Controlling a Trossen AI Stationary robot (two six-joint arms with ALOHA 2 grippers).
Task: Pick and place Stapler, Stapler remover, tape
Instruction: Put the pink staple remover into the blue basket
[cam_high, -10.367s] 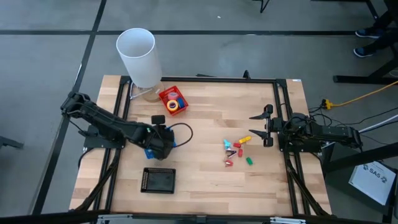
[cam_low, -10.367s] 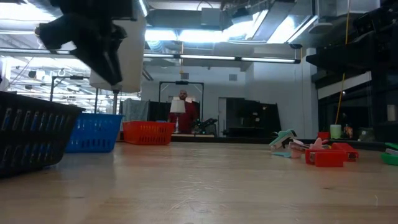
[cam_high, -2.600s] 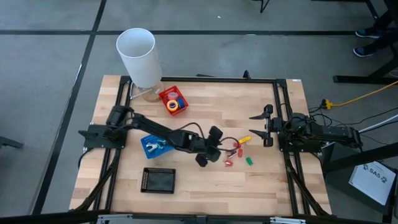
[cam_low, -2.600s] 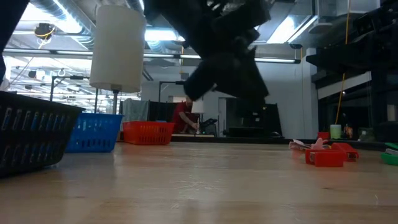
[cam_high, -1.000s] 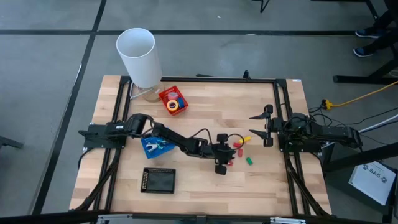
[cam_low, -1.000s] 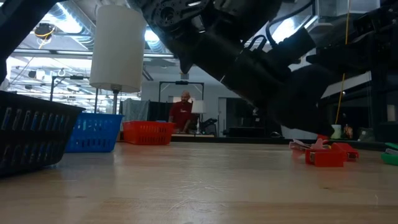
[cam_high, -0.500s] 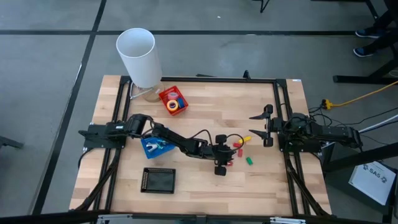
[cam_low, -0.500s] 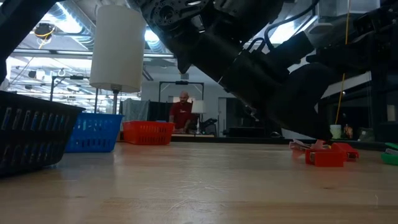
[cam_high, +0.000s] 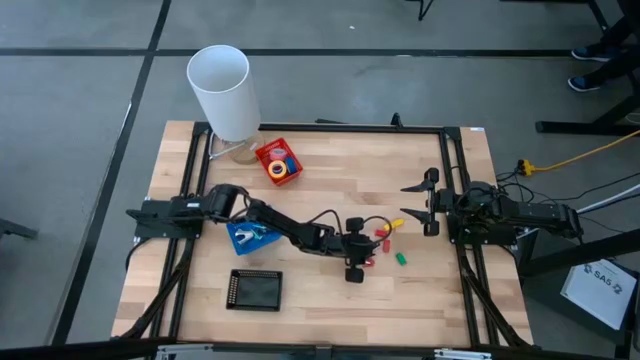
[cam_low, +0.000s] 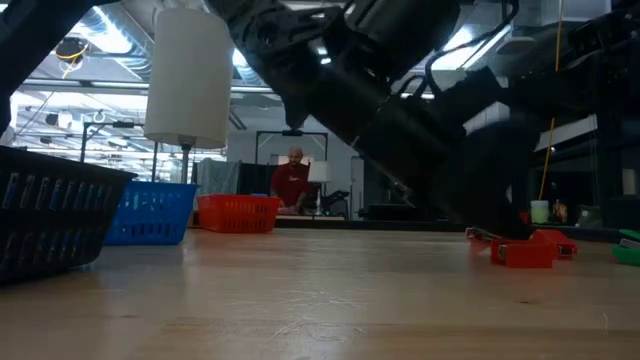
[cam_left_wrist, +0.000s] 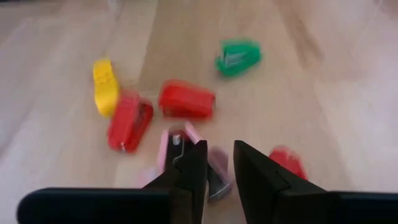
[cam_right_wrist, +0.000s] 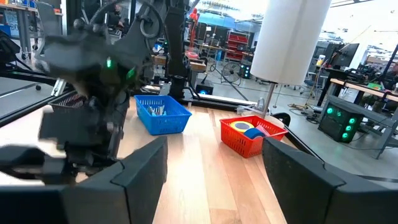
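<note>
My left arm reaches across the table, and its gripper (cam_high: 362, 256) (cam_left_wrist: 217, 163) sits low over a cluster of small pieces, fingers closing on a pink stapler remover (cam_left_wrist: 176, 144). Around it lie three red staplers (cam_left_wrist: 186, 99) (cam_left_wrist: 127, 121), a yellow one (cam_left_wrist: 104, 87) and a green one (cam_left_wrist: 238, 57), all on the wood. Yellow and blue tape rolls (cam_high: 280, 166) rest inside the red basket (cam_right_wrist: 252, 134). My right gripper (cam_high: 430, 205) waits open at the table's right edge. My left gripper is closing on the pink stapler remover with its two fingertips (cam_left_wrist: 198, 167), coming slanting down from the table's left side. One pink arm (cam_left_wrist: 176, 144) sticks out beside the fingers. The remover lies at table level; I cannot tell whether it is lifted.
A blue basket (cam_high: 250, 235) with stapler removers sits under the left arm, a black basket (cam_high: 255, 290) toward the near edge, and a tall white cylinder (cam_high: 225, 90) at the far left corner. A person (cam_low: 293, 180) stands in the room beyond.
My left gripper has sunk a little toward the table at the cluster of pieces, coming across from the table's left side.
</note>
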